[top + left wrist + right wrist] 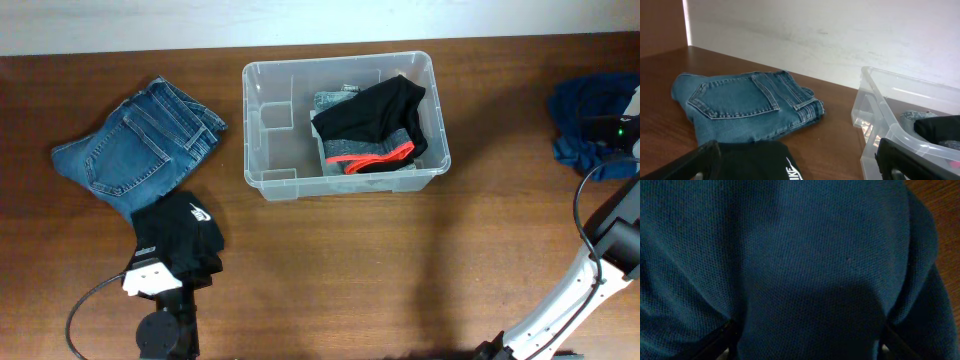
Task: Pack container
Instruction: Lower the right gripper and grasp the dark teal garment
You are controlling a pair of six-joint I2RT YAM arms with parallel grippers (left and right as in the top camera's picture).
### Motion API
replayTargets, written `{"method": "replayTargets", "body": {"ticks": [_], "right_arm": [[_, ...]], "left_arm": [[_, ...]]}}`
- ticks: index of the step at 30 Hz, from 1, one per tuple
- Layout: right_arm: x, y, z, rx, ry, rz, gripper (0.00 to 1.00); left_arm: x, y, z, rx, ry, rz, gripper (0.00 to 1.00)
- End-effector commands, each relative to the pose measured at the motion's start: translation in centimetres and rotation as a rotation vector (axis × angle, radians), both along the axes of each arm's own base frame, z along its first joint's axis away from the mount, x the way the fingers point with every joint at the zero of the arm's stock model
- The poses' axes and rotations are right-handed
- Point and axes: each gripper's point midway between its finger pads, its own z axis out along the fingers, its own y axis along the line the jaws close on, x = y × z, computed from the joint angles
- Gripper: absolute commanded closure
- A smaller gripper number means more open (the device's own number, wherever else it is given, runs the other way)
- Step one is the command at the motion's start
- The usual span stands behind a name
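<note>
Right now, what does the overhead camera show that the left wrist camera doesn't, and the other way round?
Only overhead: the blue garment at the table's right edge, and the full outline of the container. Only left wrist: the left pincer's own dark fingers, spread wide at the picture's bottom corners. Both: the folded jeans, the black garment with a white logo, and part of the container with dark clothing inside.

Close on rumpled blue mesh-knit cloth (790, 255), filling almost the whole frame. At the bottom edge, 2 dark fingers (720, 342) of the right hand (807, 342), set wide apart, cloth between. Top right, a sliver of brown desk (946, 200).
</note>
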Motion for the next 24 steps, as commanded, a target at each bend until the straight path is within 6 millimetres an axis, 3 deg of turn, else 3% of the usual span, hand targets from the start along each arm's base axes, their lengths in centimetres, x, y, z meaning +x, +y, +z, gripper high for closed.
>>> {"method": "replayTargets", "body": {"ticks": [1, 8, 16, 21, 24], "right_arm": [[-3.6, 4.0, -8.3, 0.162, 0.191, 0.029, 0.28], [-4.7, 5.1, -8.0, 0.202, 0.239, 0.031, 0.35], [-4.6, 7.1, -5.1, 0.243, 0.303, 0.061, 0.36], [-4.6, 9.5, -4.7, 0.276, 0.355, 0.094, 0.34], [-5.0, 11.0, -4.9, 0.303, 0.396, 0.113, 0.27]], "left_arm": [[0.0, 0.1, -0.1, 0.012, -0.001, 0.004, 0.01], [0.0, 0.1, -0.1, 0.012, -0.002, 0.004, 0.00], [0.0, 0.1, -0.1, 0.012, -0.002, 0.004, 0.00], [0.0, 0.1, -0.1, 0.012, -0.002, 0.004, 0.00], [0.0, 0.1, -0.1, 0.012, -0.001, 0.004, 0.01]]}}
